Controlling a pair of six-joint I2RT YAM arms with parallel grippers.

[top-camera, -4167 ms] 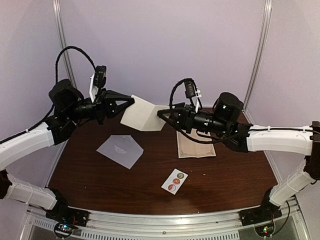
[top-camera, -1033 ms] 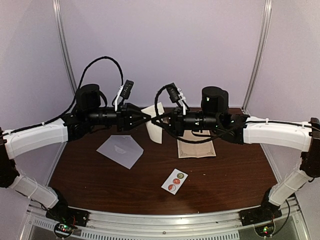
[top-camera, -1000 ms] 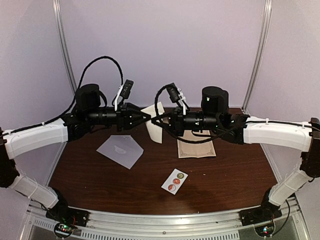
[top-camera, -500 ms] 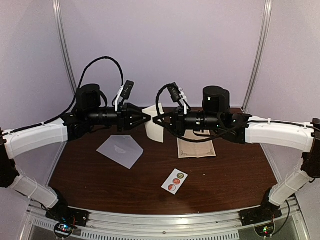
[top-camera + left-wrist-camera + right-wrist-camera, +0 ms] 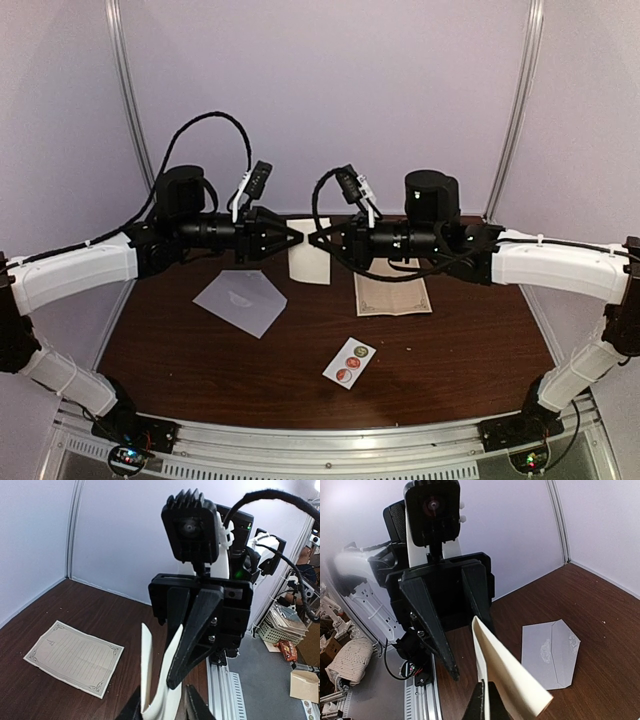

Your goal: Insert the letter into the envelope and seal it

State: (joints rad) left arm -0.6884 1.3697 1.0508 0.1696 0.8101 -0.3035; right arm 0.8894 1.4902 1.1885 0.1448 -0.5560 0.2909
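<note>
Left of centre in the overhead view, your flat pale grey paper envelope lies on the dark brown wooden table. It sits skewed to the table's edges, with bare wood showing along all four of its sides. In the right wrist view, its triangular flap shows at one end.

Up and to the right of the envelope, at upper centre, the cream folded paper letter hangs in the air. Its top edge is up between the two gripper tips and its lower edge is free above the wood.

The right gripper comes in from the right. In its wrist view its fingers are pinched together on the letter's edge, and the sheet rises out of them.

The left gripper comes in from the left, nose to nose with the right one and almost touching it. In its wrist view its fingers stand apart at the bottom of the frame. The letter bows between them, against one finger, with a gap to the other.

Below the right arm, right of centre, a cream sheet with an ornate printed border lies flat, just beside the letter's lower corner in the picture.

At lower centre, a small white strip of round stickers lies apart from both sheets, with open wood between it and the envelope.
</note>
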